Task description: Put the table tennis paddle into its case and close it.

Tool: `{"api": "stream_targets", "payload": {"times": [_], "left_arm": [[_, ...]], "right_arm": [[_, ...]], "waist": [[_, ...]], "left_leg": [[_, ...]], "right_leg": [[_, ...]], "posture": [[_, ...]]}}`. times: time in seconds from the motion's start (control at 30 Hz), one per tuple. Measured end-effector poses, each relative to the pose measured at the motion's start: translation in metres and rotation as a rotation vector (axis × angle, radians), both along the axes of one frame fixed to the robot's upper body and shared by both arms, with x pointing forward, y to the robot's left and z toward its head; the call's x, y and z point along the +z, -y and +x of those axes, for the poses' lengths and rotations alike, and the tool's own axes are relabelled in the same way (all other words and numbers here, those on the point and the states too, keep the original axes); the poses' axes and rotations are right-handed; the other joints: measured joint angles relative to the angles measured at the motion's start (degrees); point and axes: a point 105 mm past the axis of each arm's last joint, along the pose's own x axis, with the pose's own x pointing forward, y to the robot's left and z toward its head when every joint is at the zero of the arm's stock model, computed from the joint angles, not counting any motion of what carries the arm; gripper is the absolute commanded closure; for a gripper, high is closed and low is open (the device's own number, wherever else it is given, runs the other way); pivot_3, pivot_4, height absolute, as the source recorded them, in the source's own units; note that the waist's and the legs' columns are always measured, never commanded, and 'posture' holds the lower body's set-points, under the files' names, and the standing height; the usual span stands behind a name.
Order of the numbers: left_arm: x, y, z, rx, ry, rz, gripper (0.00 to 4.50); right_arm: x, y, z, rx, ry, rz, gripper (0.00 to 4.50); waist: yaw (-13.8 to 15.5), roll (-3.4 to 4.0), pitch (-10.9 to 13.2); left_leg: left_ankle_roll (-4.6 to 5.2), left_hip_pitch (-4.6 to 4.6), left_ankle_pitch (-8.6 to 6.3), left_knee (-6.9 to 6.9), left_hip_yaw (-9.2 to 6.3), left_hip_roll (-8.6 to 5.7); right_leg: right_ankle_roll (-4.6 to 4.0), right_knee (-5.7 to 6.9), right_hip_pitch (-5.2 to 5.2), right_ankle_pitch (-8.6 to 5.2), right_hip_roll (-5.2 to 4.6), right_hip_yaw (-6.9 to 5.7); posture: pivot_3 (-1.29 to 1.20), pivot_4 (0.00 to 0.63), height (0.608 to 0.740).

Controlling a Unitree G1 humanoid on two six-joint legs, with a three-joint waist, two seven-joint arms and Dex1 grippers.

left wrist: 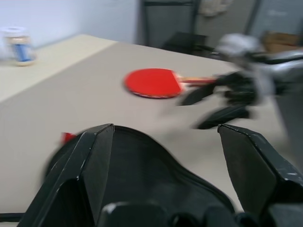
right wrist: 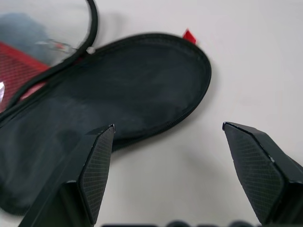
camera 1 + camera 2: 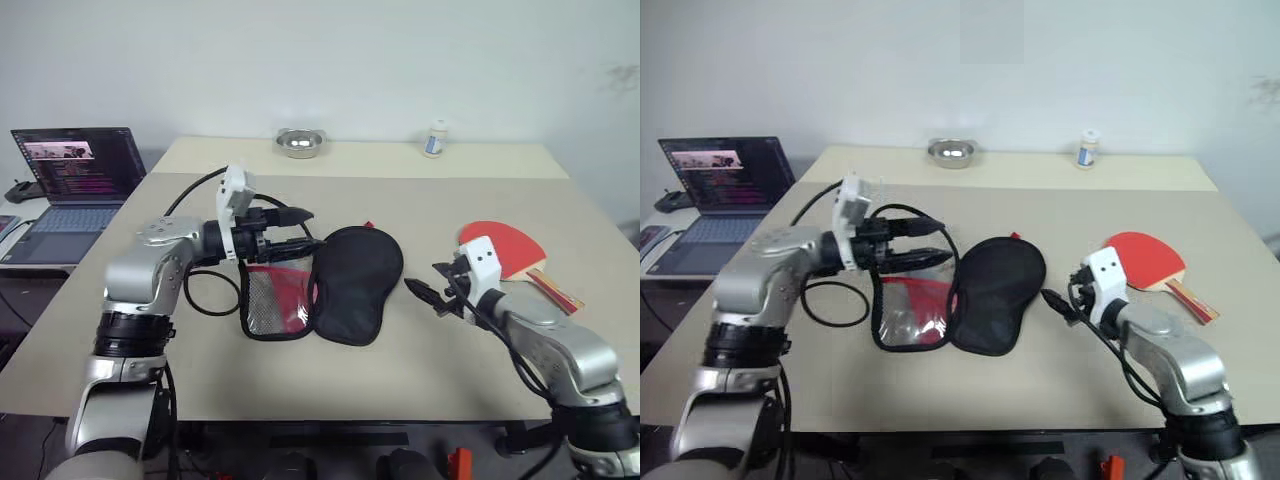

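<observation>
The table tennis paddle (image 3: 503, 248) lies flat on the beige table (image 3: 420, 200) toward its right edge, red rubber face up, its striped handle pointing to the near right corner. Nothing touches it. Well to its left, about mid-table, the case (image 3: 350, 283) lies opened out: its black half spreads flat toward the middle, and the red half with the mesh pocket (image 3: 275, 300) lies beside it on the left, a small red tab showing at the far end. The right gripper (image 3: 432, 292) hovers low over the table between the case and the paddle, fingers spread wide and empty, pointing toward the black half. The left gripper (image 3: 295, 228) hangs above the case's red half, pointing across toward the right, fingers wide apart and holding nothing. At the table's far edge stand a small metal bowl (image 3: 299, 143) and, further right, a small white bottle (image 3: 434, 139). An open laptop (image 3: 75, 190) sits off the left edge on a lower surface.
</observation>
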Motion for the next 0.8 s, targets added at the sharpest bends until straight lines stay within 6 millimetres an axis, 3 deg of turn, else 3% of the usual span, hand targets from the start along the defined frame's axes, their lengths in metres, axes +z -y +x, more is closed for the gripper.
{"api": "stream_targets", "payload": {"times": [0.27,0.67,0.8], "left_arm": [[-0.013,-0.022,-0.014,-0.003,-0.014,0.08,0.7],[-0.015,-0.029,-0.025,-0.027,0.02,0.155,0.7],[-0.016,-0.03,-0.025,-0.026,0.019,0.159,0.67]], "right_arm": [[-0.026,-0.012,0.012,-0.023,-0.129,0.019,0.51],[-0.035,-0.051,0.025,0.017,-0.165,0.044,0.51],[-0.036,-0.05,0.029,0.007,-0.159,0.029,1.41]], "waist": [[0.2,0.0,0.0],[-0.3,0.01,0.0],[-0.4,0.0,0.0]], "left_leg": [[0.01,0.0,-0.01,-0.01,0.0,0.0],[0.01,0.01,-0.01,-0.01,0.01,0.01],[0.0,0.03,0.0,0.0,0.02,0.0]], "right_leg": [[0.0,0.0,0.0,0.0,-0.01,-0.01],[-0.02,0.08,-0.04,-0.01,0.0,-0.01],[-0.02,0.14,-0.04,-0.01,0.0,-0.01]], "posture": [[0.0,0.15,0.74],[0.0,0.15,0.74],[0.0,0.15,0.74]]}}
